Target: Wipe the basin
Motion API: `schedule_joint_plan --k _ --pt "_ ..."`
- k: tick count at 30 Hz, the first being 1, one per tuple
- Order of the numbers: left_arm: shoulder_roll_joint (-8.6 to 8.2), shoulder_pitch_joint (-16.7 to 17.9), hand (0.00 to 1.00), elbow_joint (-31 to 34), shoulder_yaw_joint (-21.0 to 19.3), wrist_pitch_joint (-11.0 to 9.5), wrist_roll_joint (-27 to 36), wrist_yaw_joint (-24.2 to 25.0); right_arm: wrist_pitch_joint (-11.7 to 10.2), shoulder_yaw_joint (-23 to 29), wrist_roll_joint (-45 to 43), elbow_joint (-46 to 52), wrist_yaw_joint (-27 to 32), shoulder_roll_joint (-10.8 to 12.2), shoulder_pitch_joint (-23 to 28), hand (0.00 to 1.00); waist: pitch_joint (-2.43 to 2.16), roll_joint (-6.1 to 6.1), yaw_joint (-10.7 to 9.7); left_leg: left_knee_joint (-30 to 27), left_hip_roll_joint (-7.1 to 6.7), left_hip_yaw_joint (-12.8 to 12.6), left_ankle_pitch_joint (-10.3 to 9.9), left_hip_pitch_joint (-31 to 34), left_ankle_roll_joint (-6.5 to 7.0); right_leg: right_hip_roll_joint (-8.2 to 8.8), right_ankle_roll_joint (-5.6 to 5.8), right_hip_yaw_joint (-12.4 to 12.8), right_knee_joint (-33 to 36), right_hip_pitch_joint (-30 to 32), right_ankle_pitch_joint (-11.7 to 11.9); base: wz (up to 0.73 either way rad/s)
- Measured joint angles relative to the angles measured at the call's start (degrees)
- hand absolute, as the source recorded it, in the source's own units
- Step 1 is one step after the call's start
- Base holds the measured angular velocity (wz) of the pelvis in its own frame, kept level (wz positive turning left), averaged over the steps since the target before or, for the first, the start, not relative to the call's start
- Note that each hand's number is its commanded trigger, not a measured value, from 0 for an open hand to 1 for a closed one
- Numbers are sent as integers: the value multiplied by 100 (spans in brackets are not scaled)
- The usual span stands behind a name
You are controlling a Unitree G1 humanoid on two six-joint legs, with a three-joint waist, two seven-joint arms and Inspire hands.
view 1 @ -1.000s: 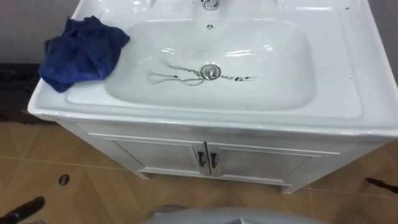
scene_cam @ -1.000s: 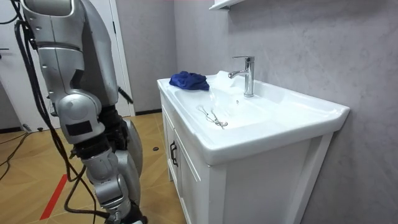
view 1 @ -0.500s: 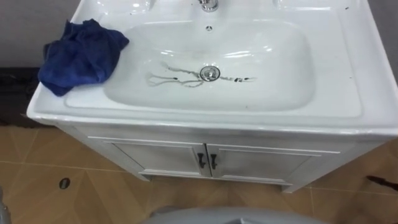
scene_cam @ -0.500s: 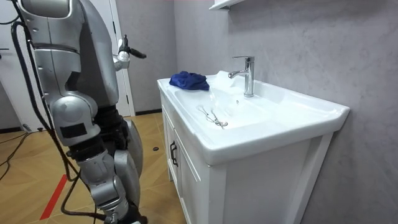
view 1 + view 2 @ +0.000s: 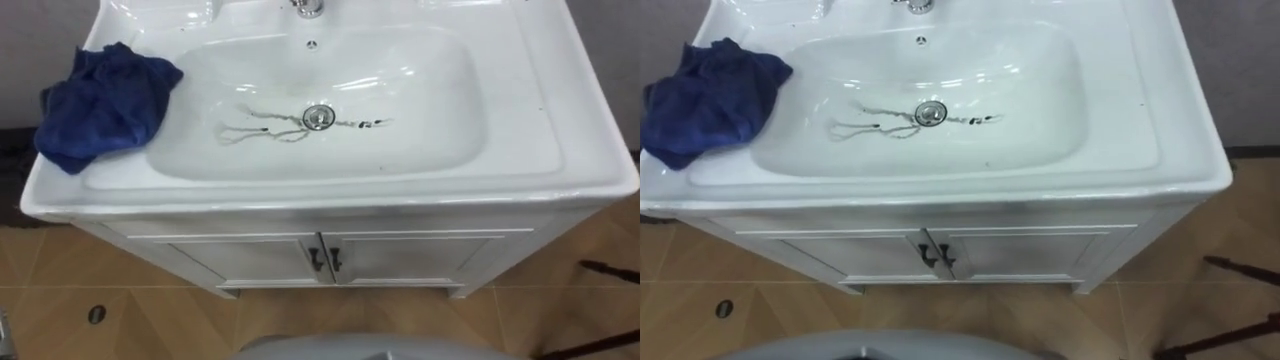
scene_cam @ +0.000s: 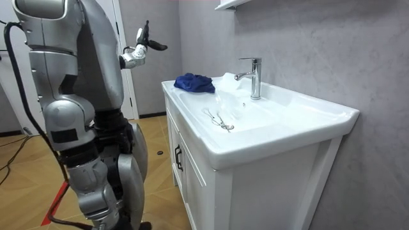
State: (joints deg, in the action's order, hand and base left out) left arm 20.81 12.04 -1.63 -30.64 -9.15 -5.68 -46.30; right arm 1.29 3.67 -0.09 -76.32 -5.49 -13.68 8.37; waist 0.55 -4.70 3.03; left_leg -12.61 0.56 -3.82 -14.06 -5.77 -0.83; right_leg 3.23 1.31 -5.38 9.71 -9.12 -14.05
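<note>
The basin (image 5: 420, 110) and its counter are glossy white, with thin dark squiggles (image 5: 255, 128) streaking the bowl either side of the silver drain (image 5: 317, 117). A deep blue cloth (image 5: 100, 100) lies at the counter's left edge. The tap (image 6: 254, 76) is chrome. The white cabinet doors (image 5: 410, 258) have black handles (image 5: 324, 260). The floor (image 5: 150, 320) is orange-brown wood grain in angled panels, and the wall (image 6: 307, 45) is mottled grey.

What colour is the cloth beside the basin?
The cloth is dark blue, clearest in left eye view.
</note>
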Motion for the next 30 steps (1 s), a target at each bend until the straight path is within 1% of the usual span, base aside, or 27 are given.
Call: schedule_joint_plan --k 2,3,5,7,8,10,12,14,16,18,19,22,24,27,30 --pt "-8 0 0 0 162 0 -48 64 4 0 1 -4 -61 2 11 0 2 5 -16 1 0 0 0 -6 0 -1 0 22 -1 6 0 -7" --pt "-51 0 0 0 235 0 -144 92 4 0 2 -10 -72 -1 6 0 8 6 -46 4 0 -4 0 -19 0 -1 0 31 -1 4 0 -6" --pt "-196 0 0 1 281 0 -337 90 1 -2 -5 -31 -77 -4 -8 0 6 5 -118 48 0 -10 0 -57 0 -4 0 56 1 3 0 -8" --pt "-359 1 0 0 433 -3 -631 95 3 0 -24 -53 -103 -4 -13 0 5 19 -166 111 3 -14 0 -101 0 -13 0 91 -1 4 0 -7" --pt "-381 1 0 -1 490 -3 -653 96 4 -1 -25 -56 -111 -3 -17 0 10 35 -180 116 2 -16 0 -103 0 -13 0 95 -2 5 0 -5" --pt "-395 2 0 -3 730 -2 -659 136 5 -5 -23 -126 -166 4 -45 0 5 66 -211 143 6 -49 0 -135 0 -17 0 135 -3 4 0 -9" --pt "-395 4 0 -20 866 -1 -726 208 10 -18 -15 -132 -169 12 -42 0 3 92 -213 180 9 -80 0 -178 0 -21 0 191 1 0 0 -13" --pt "-395 2 0 -29 1007 13 -894 254 34 -18 -9 -126 -167 35 -42 0 0 118 -241 187 6 -77 0 -187 0 -23 1 224 -1 7 0 -9" --pt "-396 0 0 -29 1194 47 -1154 405 114 -18 -16 -127 -168 57 -39 0 -20 170 -271 188 7 -77 0 -204 0 -24 2 261 -3 8 1 -9" --pt "-400 1 0 -33 1352 80 -1317 531 128 -19 -13 -154 -159 56 -30 0 -24 182 -275 194 8 -75 0 -244 0 -29 7 315 -4 -9 9 -16" --pt "-413 1 0 -51 1444 128 -1387 625 130 -21 -12 -162 -147 56 -29 0 -23 177 -284 203 7 -75 0 -283 0 -31 8 354 -3 -29 10 -18" --pt "-438 1 0 -69 1531 177 -1406 818 130 -22 -5 -164 -144 59 -21 0 -26 177 -335 210 6 -81 0 -305 0 -32 10 374 -3 -34 12 -8" --pt "-442 1 0 -70 1532 223 -1406 915 136 -22 2 -166 -154 60 -20 0 -27 177 -445 213 6 -92 0 -305 0 -34 10 377 -2 -32 12 0" --pt "-442 -1 0 -109 1567 256 -1405 925 158 -23 8 -159 -176 60 -2 0 -28 172 -555 220 7 -116 0 -306 0 -36 10 383 -1 -33 12 0" --pt "-447 -3 0 -313 1602 268 -1406 924 211 -22 8 -154 -190 60 9 0 -28 159 -590 227 12 -170 0 -342 0 -40 10 436 2 -41 12 -8"
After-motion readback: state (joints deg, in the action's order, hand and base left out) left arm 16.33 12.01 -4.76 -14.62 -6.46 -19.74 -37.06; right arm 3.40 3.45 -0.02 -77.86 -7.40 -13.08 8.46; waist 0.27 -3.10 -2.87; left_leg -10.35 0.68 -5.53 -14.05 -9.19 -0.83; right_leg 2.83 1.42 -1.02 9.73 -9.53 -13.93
